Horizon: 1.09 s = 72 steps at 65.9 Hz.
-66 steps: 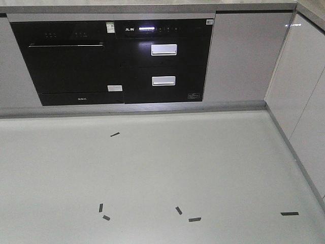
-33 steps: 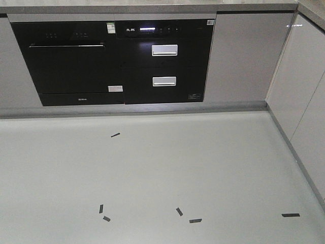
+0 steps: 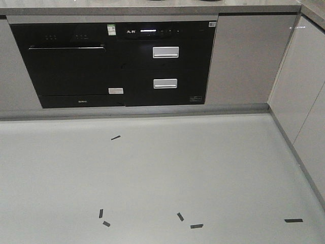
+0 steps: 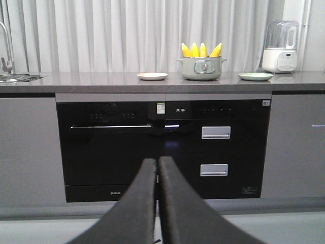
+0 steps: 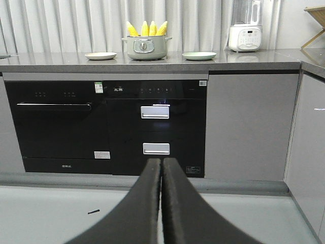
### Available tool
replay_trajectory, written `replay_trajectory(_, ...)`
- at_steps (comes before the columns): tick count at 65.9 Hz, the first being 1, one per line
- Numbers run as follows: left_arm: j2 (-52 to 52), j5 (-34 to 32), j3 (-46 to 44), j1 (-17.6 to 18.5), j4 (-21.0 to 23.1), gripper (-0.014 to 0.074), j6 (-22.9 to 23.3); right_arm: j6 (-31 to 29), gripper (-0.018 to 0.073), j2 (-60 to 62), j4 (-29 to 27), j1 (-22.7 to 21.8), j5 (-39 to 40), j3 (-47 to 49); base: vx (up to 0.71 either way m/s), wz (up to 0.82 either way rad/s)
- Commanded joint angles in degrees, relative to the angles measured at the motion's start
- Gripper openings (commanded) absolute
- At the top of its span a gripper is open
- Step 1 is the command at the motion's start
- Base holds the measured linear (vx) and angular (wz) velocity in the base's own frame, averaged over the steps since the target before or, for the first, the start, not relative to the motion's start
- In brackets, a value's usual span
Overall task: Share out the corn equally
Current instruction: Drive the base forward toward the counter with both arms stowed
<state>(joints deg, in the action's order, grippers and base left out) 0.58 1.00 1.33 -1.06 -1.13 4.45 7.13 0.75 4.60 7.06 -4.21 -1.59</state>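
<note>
We see four yellow corn cobs (image 4: 201, 50) standing tips-up in a pale green pot (image 4: 201, 69) on the long grey bench (image 4: 101, 80). A cream plate (image 4: 152, 76) sits left of the pot and a green plate (image 4: 255, 76) sits right, each a little apart from it. A wide grey floor (image 3: 152, 173), dotted with small black tape strips (image 3: 116, 137), lies before the bench's straight front edge. White cupboards (image 3: 304, 91) wall in the right side. Our left pincer (image 4: 157, 161) and right pincer (image 5: 161, 161) are both clenched, fingers pressed together. They point level at the black oven fronts (image 3: 66, 66), well apart from the bench.
</note>
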Motion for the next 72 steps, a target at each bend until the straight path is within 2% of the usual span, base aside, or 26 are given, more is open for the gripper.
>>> replay_trajectory(1, 0.93, -4.37, 0.82, -0.09, 0.47, -0.0006, 0.46, -0.11, -0.0001, 0.05, 0.50, -0.40, 4.21, -0.65, 0.08, 0.00)
replay_trajectory(72, 0.93, -4.37, 0.82, -0.09, 0.47, -0.0006, 0.46, -0.11, -0.0001, 0.05, 0.50, -0.40, 4.21, -0.65, 0.08, -0.01)
